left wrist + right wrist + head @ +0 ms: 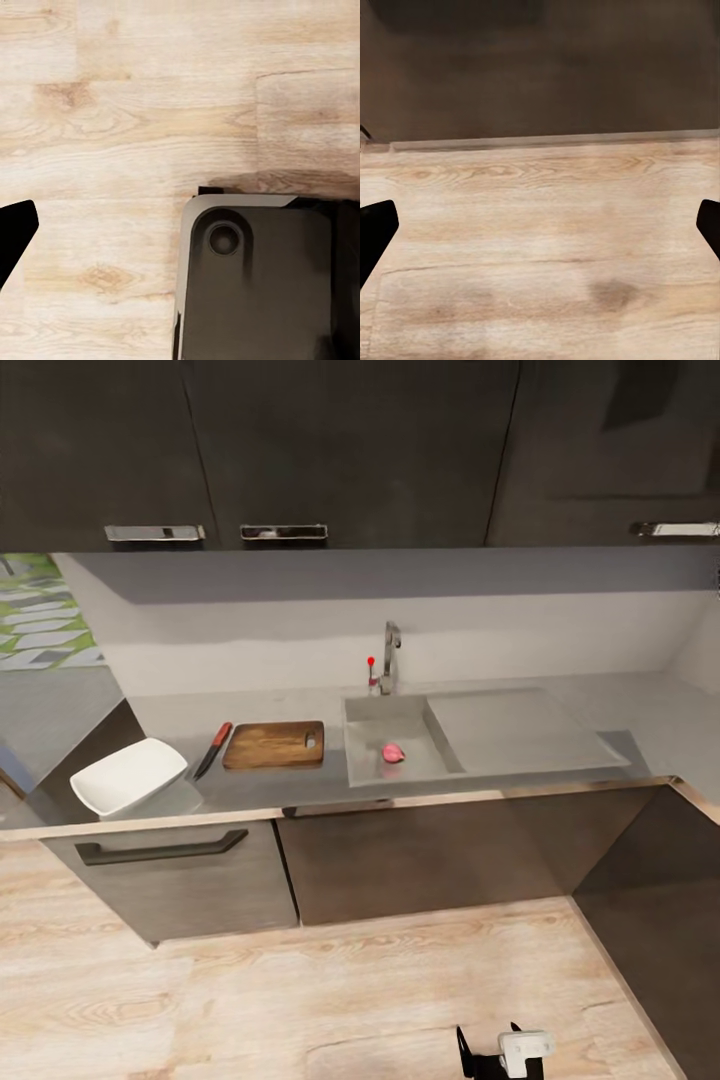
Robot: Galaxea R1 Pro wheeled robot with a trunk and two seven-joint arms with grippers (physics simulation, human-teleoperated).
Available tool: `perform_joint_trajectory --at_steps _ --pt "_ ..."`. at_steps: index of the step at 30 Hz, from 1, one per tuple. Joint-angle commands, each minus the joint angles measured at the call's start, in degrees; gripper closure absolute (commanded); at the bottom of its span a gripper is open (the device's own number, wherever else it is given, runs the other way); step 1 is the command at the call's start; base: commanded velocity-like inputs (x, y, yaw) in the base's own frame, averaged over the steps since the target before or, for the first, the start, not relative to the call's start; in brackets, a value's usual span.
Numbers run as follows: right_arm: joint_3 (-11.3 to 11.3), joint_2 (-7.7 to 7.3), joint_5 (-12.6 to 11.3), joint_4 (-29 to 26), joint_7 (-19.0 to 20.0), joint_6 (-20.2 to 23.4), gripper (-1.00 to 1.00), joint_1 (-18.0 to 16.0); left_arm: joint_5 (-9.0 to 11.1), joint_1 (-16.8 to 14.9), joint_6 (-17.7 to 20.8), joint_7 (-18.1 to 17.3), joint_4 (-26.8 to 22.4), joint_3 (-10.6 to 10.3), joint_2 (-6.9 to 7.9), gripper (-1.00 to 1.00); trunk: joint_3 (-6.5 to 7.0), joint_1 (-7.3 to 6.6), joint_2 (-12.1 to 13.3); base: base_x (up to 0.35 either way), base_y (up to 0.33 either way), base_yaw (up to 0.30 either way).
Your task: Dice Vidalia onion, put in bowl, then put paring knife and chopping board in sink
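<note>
We're basically sitting at square one: the onion [393, 753] is lying in the sink [400, 712], and the chopping board [274, 745], paring knife [212, 749] and bowl [130, 777] are waiting on the desk [330, 784]. Right claw [540, 225] is hanging wide over the floor; can't tell on the left.

Right gripper [540, 225] jaws spread wide, holding nothing.

Dark upper cabinets [350, 450] with chrome handles [284, 532], pale wood floor [300, 1000], grey drawer [170, 880]
</note>
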Motion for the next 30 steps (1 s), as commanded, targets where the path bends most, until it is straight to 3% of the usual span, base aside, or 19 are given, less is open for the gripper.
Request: perform_joint_trajectory --at_steps 1,14,30 --pt "0.5 -0.06 -0.6 0.0 -0.4 -0.2 -1.00 -0.1 0.3 0.0 -0.1 0.0 -0.1 0.0 0.00 -1.00 0.00 0.04 -0.1 0.000 0.000 0.000" --pt "0.5 0.04 -0.6 1.2 -0.4 -0.2 -1.00 -0.1 0.3 0.0 -0.1 0.1 0.0 0.0 0.00 -1.00 1.20 0.04 -0.1 0.000 -0.012 0.000" --pt "0.4 0.09 -0.5 2.4 -0.4 -0.3 -1.00 0.0 0.2 0.0 -0.1 0.2 -0.1 0.0 0.00 -1.00 2.68 0.04 -0.1 0.000 -0.276 0.022"
